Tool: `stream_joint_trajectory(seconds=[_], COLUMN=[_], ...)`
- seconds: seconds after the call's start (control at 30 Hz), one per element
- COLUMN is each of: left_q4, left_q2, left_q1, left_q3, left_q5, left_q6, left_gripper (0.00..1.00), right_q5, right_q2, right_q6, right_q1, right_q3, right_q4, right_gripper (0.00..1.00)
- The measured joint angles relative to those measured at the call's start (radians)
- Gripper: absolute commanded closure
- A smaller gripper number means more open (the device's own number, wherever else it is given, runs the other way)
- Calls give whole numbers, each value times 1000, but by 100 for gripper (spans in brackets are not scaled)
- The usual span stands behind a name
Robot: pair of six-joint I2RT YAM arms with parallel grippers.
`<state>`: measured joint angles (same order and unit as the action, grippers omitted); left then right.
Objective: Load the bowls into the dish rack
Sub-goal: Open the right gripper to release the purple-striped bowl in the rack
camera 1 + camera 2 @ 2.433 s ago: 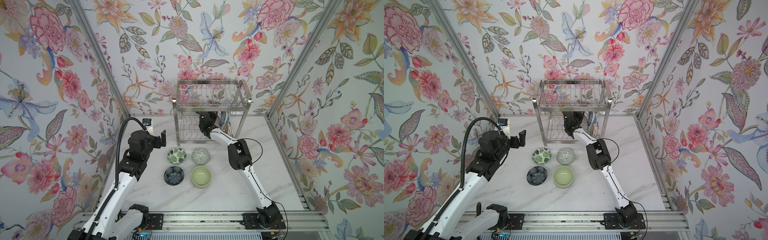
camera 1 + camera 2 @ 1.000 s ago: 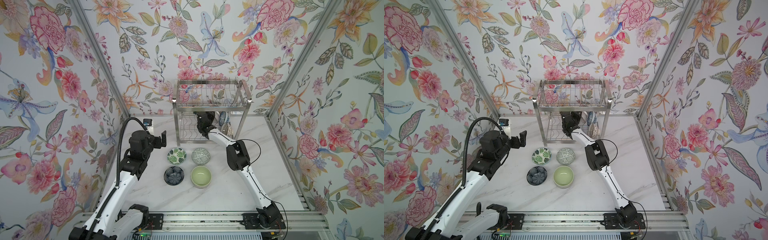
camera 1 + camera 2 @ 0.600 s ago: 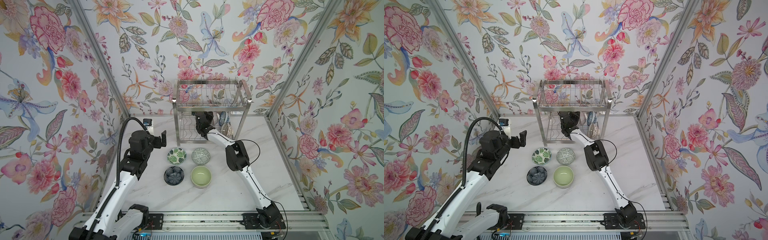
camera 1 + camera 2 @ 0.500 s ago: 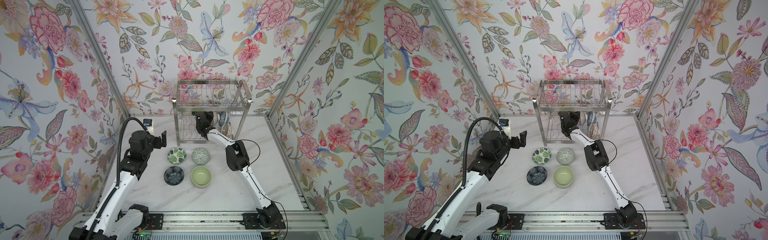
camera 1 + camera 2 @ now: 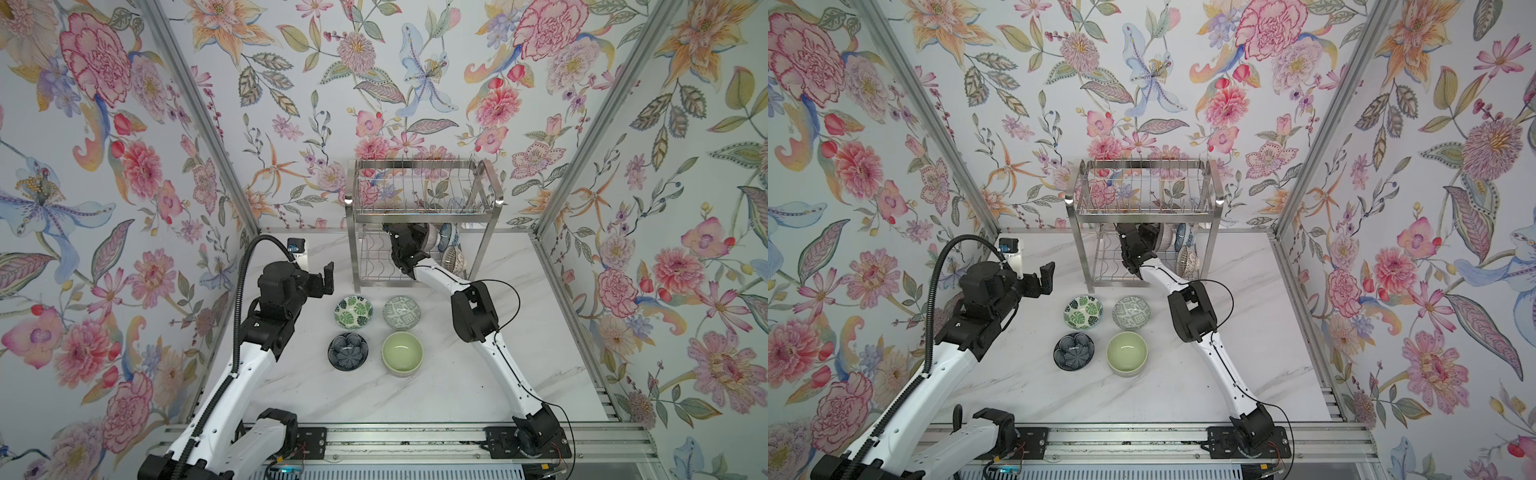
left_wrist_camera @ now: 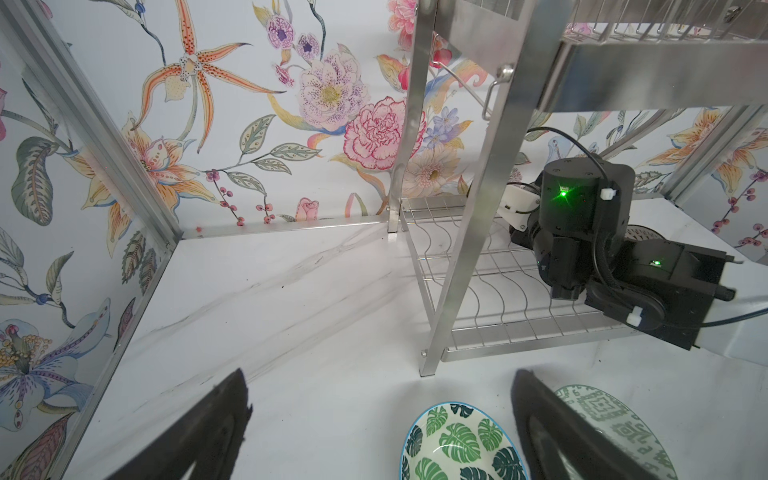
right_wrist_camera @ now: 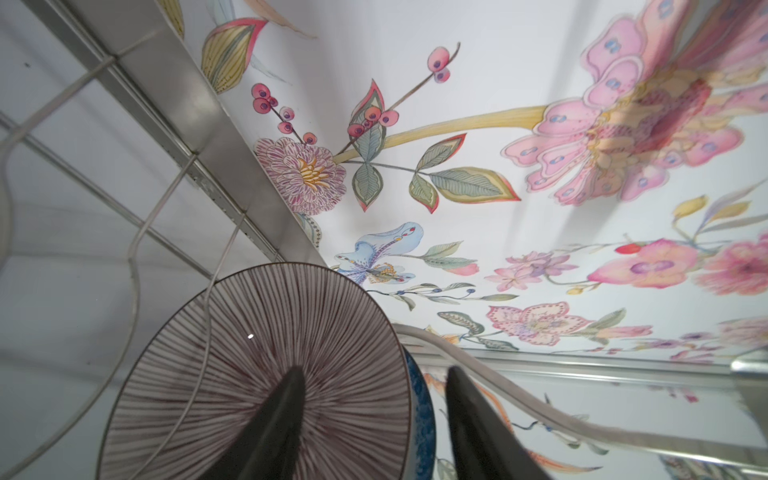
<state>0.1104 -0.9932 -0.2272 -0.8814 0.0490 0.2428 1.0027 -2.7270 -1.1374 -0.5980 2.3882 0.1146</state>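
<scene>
since the earlier pictures the right arm has shifted slightly to the left under the upper tier of the dish rack (image 5: pixel 419 212), and the right gripper (image 7: pixel 374 370) has let go. its two dark fingers (image 7: pixel 286 415) now stand apart. one lies over the inside of the ribbed bowl (image 7: pixel 332 332) and the other beyond its rim, with a clear gap between them. the ribbed bowl stands on edge on the wavy-wire lower shelf (image 6: pixel 498 291), its striped inside facing the wrist camera. the blue floral bowl (image 5: pixel 449 236) sits right behind it, apparently touching. a brown lattice bowl (image 5: pixel 454 257) rests on the same shelf, nearer the front right leg, so three bowls can be counted in the rack. four more bowls sit on the marble table (image 5: pixel 457 386) in a two-by-two block in front of the rack. the leaf-print bowl (image 5: pixel 353 311) and the geometric bowl (image 5: pixel 401 312) make the far row. the dark flower bowl (image 5: pixel 348 351) and the plain green bowl (image 5: pixel 402 353) make the near row. all four are upright and apart from each other. the left gripper (image 6: pixel 382 372) hangs wide open and empty above the table, just left of the leaf-print bowl and near the rack's front left leg. any lettering on the arms is too small to read.
</scene>
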Motion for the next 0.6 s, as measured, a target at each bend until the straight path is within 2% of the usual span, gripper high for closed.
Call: stream_joint_trajectory(seconds=[0.17, 0.27, 0.43, 0.6], left_q4=[0, 1, 1, 2], left_q2=[0, 3, 4, 4], left_q1=[0, 0, 0, 0], left_q3=[0, 5, 7, 7], left_q5=[0, 0, 0, -1], left_q6=[0, 0, 0, 0], left_gripper=[1, 1, 1, 1], right_q5=[-1, -11, -38, -76], right_q2=[13, 54, 184, 336], right_q6=[13, 14, 43, 95], right_q1=[-12, -23, -37, -58], right_q3=[0, -31, -151, -353], right_q4=[-11, -15, -14, -13], right_gripper=[15, 8, 3, 0])
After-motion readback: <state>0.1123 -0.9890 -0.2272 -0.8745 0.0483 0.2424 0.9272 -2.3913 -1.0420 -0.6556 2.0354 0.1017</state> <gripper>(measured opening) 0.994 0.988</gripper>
